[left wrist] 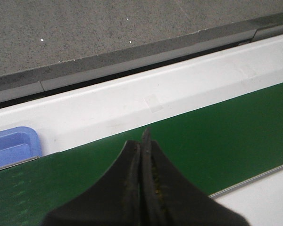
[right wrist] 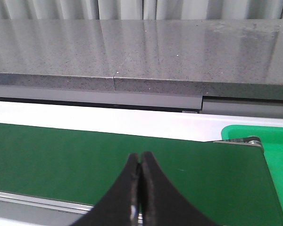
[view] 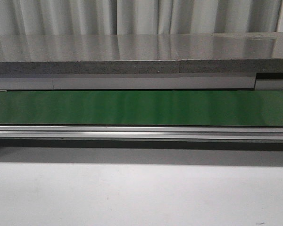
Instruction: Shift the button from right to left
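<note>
The green belt [view: 141,107] runs straight across the front view from side to side, with a grey stone counter [view: 132,49] behind it, a pale metal rail [view: 141,133] along its near edge and a white table [view: 141,193] in front. Neither arm shows in that view. In the left wrist view a blue tray [left wrist: 12,146] sits at the belt's far side; in the right wrist view a bright green bin [right wrist: 273,155] lies just past the belt's end roller. The left gripper [left wrist: 144,141] hangs over the belt with its fingers pressed together and nothing between them. The right gripper [right wrist: 140,160] does the same, pressed shut and empty above the belt near the roller end. The button is in none of the three views, so its direction from either claw and the way its body lies cannot be told. Judging from the task, it should turn up on the right side, which would make the right arm the nearer one. Any reach depends on first finding it, and the fingers must spread before they can take it.
</note>
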